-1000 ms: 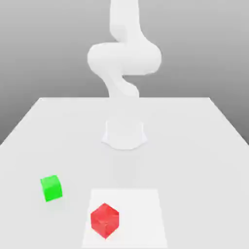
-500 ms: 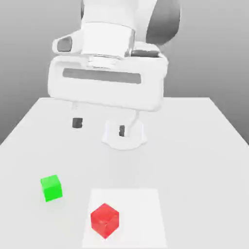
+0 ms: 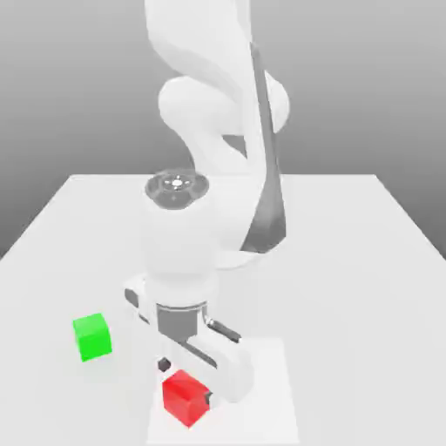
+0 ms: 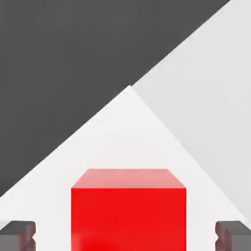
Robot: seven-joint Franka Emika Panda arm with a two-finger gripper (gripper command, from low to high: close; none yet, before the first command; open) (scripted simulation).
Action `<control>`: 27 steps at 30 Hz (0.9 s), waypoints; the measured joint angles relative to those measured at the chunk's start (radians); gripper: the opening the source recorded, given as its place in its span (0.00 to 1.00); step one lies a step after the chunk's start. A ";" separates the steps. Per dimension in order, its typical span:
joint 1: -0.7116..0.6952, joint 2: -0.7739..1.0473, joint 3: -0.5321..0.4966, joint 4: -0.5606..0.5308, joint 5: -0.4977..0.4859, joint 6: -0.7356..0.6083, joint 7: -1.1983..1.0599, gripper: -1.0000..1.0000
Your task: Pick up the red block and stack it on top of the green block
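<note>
My gripper [image 3: 185,381] straddles the red block [image 3: 183,396] at the exterior view's lower centre, fingers [image 4: 18,234] spread with gaps either side, nothing pinched; the green block [image 3: 91,337] waits left.

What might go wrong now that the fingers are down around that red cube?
1. In the hand view, gaps show between the red block and both fingers, so it isn't gripped yet; uneven closing might nudge or twist it.
2. The green block sits apart toward the exterior view's left; a weak grip may drop the cube on the way there.
</note>
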 joint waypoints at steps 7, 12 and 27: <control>-0.006 -0.025 0.007 -0.004 0.005 -0.019 -0.003 0.00; -0.024 -0.182 0.022 -0.032 0.037 -0.149 -0.038 0.00; -0.255 -0.379 -0.105 -0.169 -0.038 -0.202 -0.322 0.00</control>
